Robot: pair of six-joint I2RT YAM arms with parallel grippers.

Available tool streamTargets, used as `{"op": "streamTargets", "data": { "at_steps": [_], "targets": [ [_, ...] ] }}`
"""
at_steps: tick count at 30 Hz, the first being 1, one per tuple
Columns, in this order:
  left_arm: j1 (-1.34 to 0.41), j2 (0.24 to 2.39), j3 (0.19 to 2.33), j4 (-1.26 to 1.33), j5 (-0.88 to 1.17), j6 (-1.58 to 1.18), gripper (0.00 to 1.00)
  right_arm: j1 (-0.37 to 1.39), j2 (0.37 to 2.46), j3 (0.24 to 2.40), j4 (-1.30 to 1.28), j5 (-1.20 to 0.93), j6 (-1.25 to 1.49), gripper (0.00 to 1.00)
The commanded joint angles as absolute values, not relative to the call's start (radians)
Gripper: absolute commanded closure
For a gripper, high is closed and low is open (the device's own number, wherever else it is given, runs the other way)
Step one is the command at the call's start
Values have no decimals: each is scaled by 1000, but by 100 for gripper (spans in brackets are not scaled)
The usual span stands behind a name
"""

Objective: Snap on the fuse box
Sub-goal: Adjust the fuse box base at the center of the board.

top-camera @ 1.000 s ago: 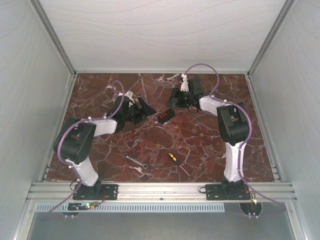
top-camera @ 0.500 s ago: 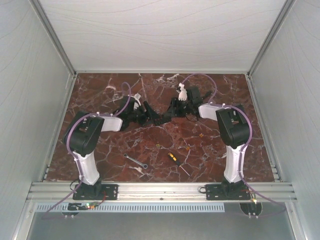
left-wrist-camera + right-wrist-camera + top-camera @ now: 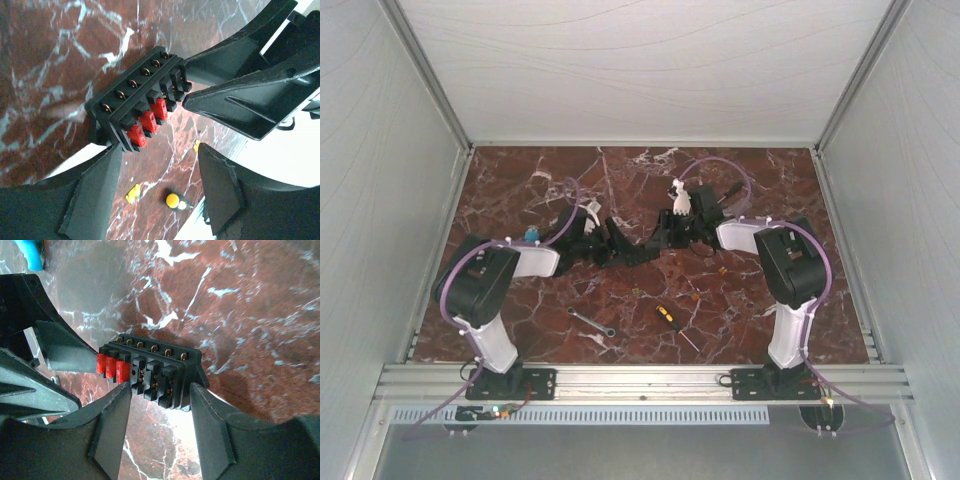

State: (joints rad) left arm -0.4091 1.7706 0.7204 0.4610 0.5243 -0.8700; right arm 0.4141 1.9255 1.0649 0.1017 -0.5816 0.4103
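The fuse box [image 3: 131, 111] is held between the two sets of fingers, which are placed nearly tip to tip over the middle of the bench [image 3: 750, 190]. It is seen as a black block with a row of metal terminals along one long side and a row of slots along the other. Three red fuses [image 3: 146, 122] are seated in the slots nearest the left fingers [image 3: 95, 195], and open slots are shown at the end nearest the right fingers [image 3: 212, 435].

The right fingers are clamped on the open-slot end, with one finger pressed against each side of it. The left fingers are set apart. One of them is laid against the fuse end of the block, while the other is placed well clear of it, with marble seen in the gap.

A soft shadow is cast on the marble under the block, so it appears to be raised off the bench, though this cannot be settled.

Beyond the left fingers' tips, the yellow butt of a screwdriver [image 3: 667, 317] and a small yellow piece [image 3: 132, 193] are seen lying on the bench. A silver wrench [image 3: 591, 322] is found near the screwdriver, well apart from both sets of fingers.
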Motion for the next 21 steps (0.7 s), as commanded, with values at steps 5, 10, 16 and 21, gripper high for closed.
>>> {"op": "streamTargets", "data": {
  "at_steps": [5,10,16,21],
  "targets": [
    [-447,1681,639,498,545,-897,36,454,1878,1024,78,-602,385,51],
    [-449,1674,621,502,542,-901,35,466,1898,1064,66,-600,349,48],
    [-448,1646,628,458,512,-882,30,476,1904,1107,26,-559,311,46],
    [-448,1540,613,353,436,-847,24,488,1813,1097,-37,-419,256,37]
  ]
}}
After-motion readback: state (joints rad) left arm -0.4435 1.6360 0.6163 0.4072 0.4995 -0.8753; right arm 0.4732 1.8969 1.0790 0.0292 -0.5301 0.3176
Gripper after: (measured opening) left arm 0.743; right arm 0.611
